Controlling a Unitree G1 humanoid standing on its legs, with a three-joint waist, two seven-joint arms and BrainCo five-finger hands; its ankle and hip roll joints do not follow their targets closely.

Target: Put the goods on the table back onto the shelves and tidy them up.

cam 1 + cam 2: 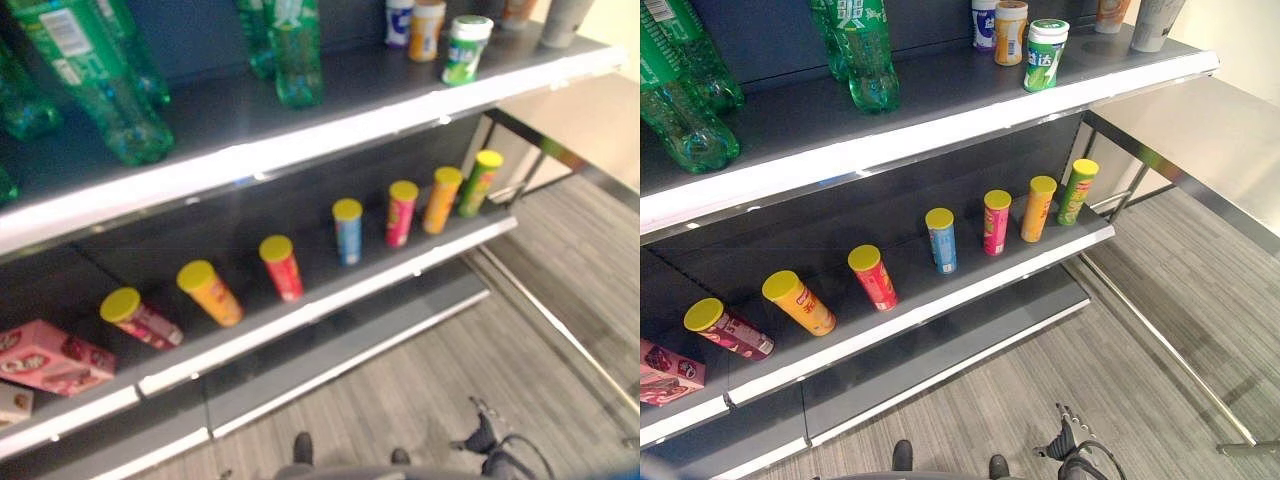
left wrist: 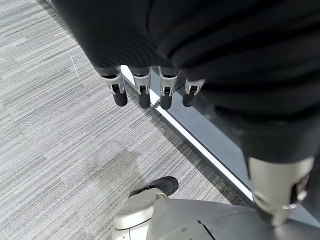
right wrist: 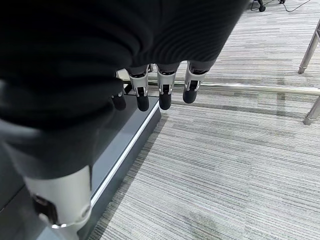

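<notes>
Both hands hang low by the floor with nothing in them: the left hand [image 2: 150, 92] shows straight, relaxed fingers over the grey carpet beside the shelf's base, and the right hand [image 3: 160, 90] does likewise, its fingers slack and empty. The goods seen are on the shelves. Along the middle shelf [image 1: 970, 290] a row of yellow-lidded canisters [image 1: 940, 240] stands spaced out, upright from the right end to the left end, where pink boxes [image 1: 670, 372] lie. The upper shelf [image 1: 940, 120] carries green bottles [image 1: 862, 50] and small jars [image 1: 1045, 55] near its right end. The table [image 1: 1200, 130] stands to the right of the shelves, its visible top bare, so whatever is to be fetched likely lies on the right arm's side, above both hands.
</notes>
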